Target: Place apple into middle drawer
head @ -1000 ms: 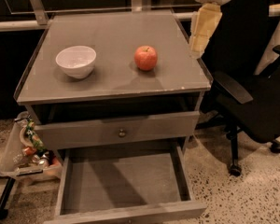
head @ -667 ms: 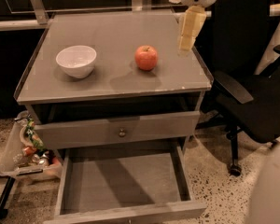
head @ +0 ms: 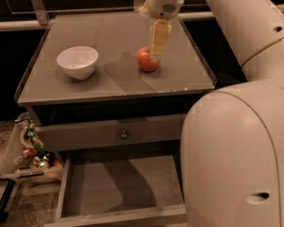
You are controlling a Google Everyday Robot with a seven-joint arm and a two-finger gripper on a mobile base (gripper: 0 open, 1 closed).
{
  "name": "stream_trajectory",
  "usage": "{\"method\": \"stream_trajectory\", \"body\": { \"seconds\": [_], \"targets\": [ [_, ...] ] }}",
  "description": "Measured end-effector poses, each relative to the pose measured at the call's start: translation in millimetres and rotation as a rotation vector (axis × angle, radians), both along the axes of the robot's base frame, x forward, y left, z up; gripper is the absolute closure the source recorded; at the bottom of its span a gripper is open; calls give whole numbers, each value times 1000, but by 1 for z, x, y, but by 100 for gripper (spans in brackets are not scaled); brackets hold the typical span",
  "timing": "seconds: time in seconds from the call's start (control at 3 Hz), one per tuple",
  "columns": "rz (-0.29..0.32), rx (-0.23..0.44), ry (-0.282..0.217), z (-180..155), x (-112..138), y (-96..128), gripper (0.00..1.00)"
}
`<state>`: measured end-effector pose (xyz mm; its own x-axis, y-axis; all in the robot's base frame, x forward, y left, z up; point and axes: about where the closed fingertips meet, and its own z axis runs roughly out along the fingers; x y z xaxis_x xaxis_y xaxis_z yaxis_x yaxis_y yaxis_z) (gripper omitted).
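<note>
1. Robot arm [head: 236, 150]: white, your largest item. It fills the right side of the view from bottom edge to top. The lower housing hides the cabinet's right front corner & the right end of the open drawer.
2. Cabinet top [head: 109, 37]: flat grey surface carrying 2 items, 1 bowl & 1 apple.
3. Open drawer [head: 118, 186]: grey wood, low walls, pulled out at the bottom of the view. Plain floor w/ a shadow across it.
4. Drawer front [head: 85, 134]: grey, shut, sits between the cabinet top & the open drawer.
5. Clear plastic bin [head: 16, 148]: at floor level, just left of the cabinet. Holds mixed small items; can't tell what they are.
6. White bowl [head: 77, 62]: upright on the left half of the top, well apart from the apple.
7. Gripper [head: 155, 56]: cream-coloured, hangs at a tilt from top centre. Its tip overlaps the apple's upper right side in your view. Contact: can't tell. Grasping or released: not grasping. Fingers open or closed: can't tell.
8. Apple [head: 144, 62]: red-orange, resting on the cabinet top, right of centre, not in the drawer.
9. Knob [head: 124, 135]: small, round, metal, at the centre of the drawer front.
</note>
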<state>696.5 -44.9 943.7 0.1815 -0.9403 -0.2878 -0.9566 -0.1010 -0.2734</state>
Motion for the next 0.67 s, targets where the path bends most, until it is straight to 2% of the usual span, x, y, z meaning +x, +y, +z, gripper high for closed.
{"method": "stream_trajectory", "body": {
  "seconds": [0.33, 0.67],
  "targets": [
    [1, 14, -15, -2, 6, 4, 0],
    [15, 17, 23, -29, 18, 10, 0]
  ]
}}
